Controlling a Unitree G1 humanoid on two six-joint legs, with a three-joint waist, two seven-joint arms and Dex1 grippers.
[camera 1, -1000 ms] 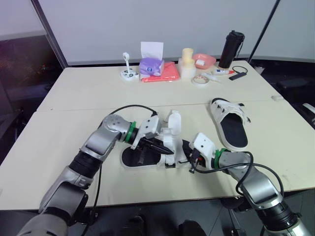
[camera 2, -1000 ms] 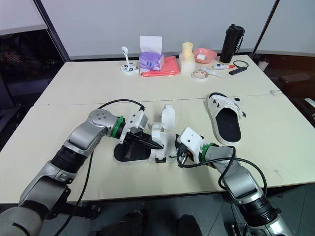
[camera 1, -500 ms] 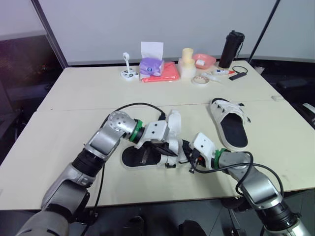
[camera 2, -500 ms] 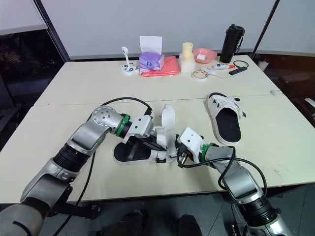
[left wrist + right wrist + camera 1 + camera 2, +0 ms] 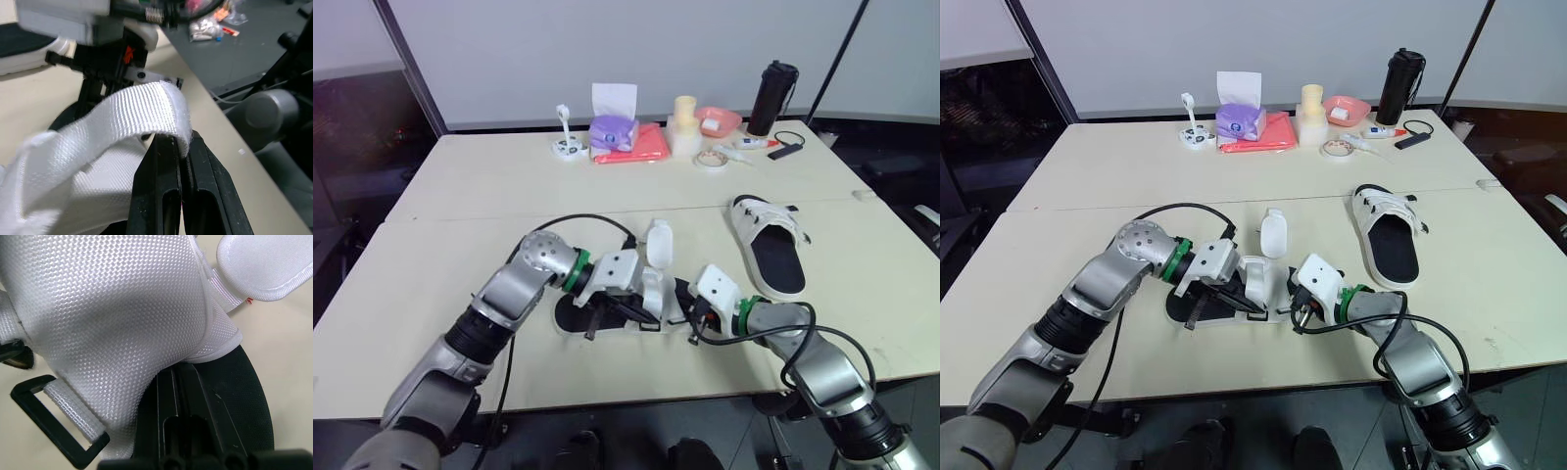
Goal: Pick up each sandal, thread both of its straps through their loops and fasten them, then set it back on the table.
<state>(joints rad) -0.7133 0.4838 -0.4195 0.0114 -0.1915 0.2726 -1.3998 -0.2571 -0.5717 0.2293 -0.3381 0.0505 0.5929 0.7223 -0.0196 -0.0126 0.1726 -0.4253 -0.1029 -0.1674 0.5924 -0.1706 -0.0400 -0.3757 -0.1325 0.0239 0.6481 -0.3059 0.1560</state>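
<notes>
Pinching a white strap (image 5: 132, 112), the left hand (image 5: 180, 143) is clamped tight; the right hand (image 5: 172, 382) grips the sandal (image 5: 112, 308).

- Soft, even light from above; counter (image 5: 460, 196) bright.
- Faint shadow edges the sandal (image 5: 570, 315) below the left gripper (image 5: 181, 144).
- Strap (image 5: 127, 110) in that gripper brightly lit; floor beyond dark.
- Right gripper (image 5: 176, 382) shaded under the sandal's upper.

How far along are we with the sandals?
Nothing is clearly finished. The far sandal lies flat on the table; I cannot tell whether its straps are fastened. In hand is the near sandal: the left hand pinches one strap and the right hand grips its upper. The black loop is empty, so threading and fastening remain.
</notes>
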